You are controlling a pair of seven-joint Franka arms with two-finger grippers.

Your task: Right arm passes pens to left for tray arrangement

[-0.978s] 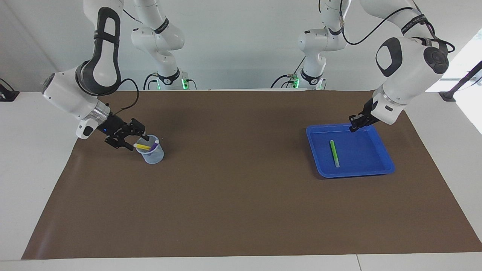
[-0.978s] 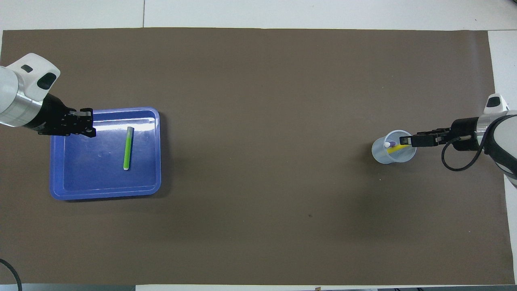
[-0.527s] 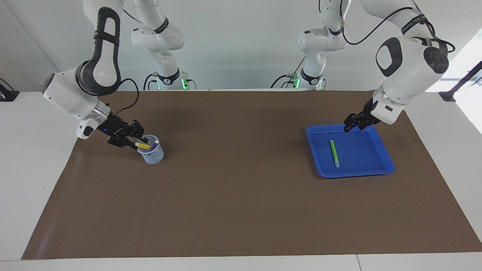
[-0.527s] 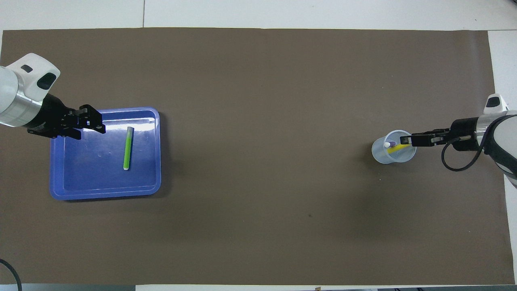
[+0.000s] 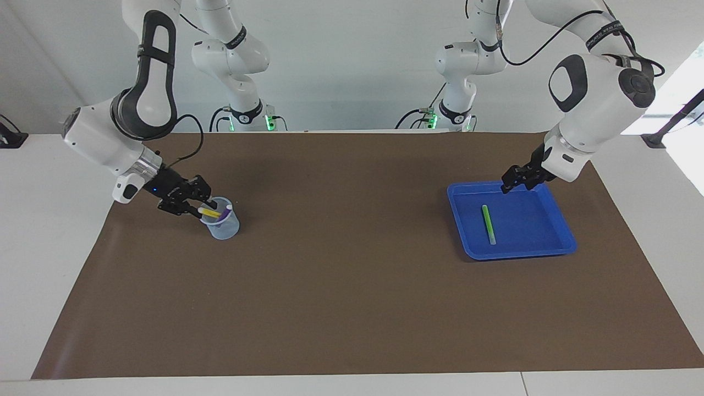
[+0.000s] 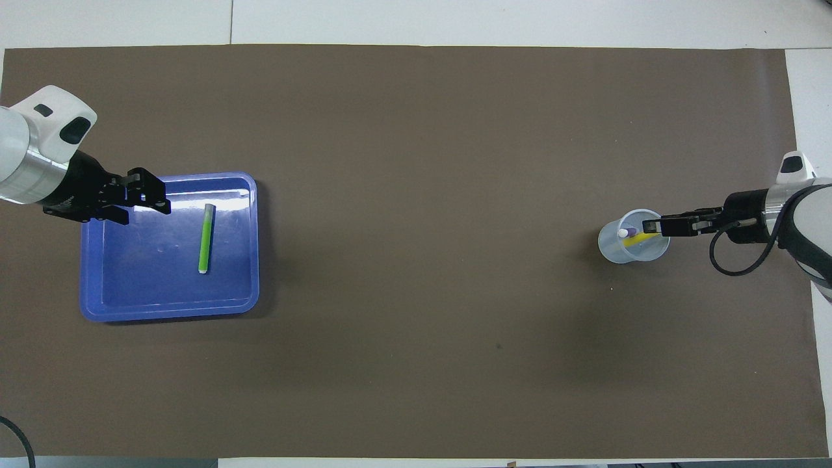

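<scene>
In the facing view we see the right gripper [image 5: 199,210] at the rim of a small translucent cup [image 5: 223,224] standing on the brown mat [image 5: 352,308] toward the right arm's end of the tabletop. Its fingers are still part open around the upper end of the yellow pen [image 5: 209,212], which leans in the cup with its long axis tilted toward that gripper. The purple pen [image 5: 226,212] stands in the same cup, just beside the yellow one. Toward the left arm's end, the blue tray [image 5: 566,242] holds the green pen [image 5: 487,223], lying flat with its long axis running nearer-to-farther from the robots. The left gripper [image 5: 514,184] hangs over the tray's edge farthest from the robots, fingers apart and holding nothing.

In the overhead view the right gripper [image 6: 652,226] reaches over the cup [image 6: 611,248]; the yellow pen [image 6: 634,240] slants from the cup's floor up toward those fingers, and the purple pen's [image 6: 624,232] cap shows beside it. The left gripper [image 6: 148,203] sits over one corner of the tray [image 6: 97,305], well apart from the green pen [image 6: 206,238].

We judge that the coming move turns on the yellow pen's tilt: it should come out along its own axis, up and toward the right gripper. The cup is well apart from the left arm, so the right arm must carry the pen to mid-table.
</scene>
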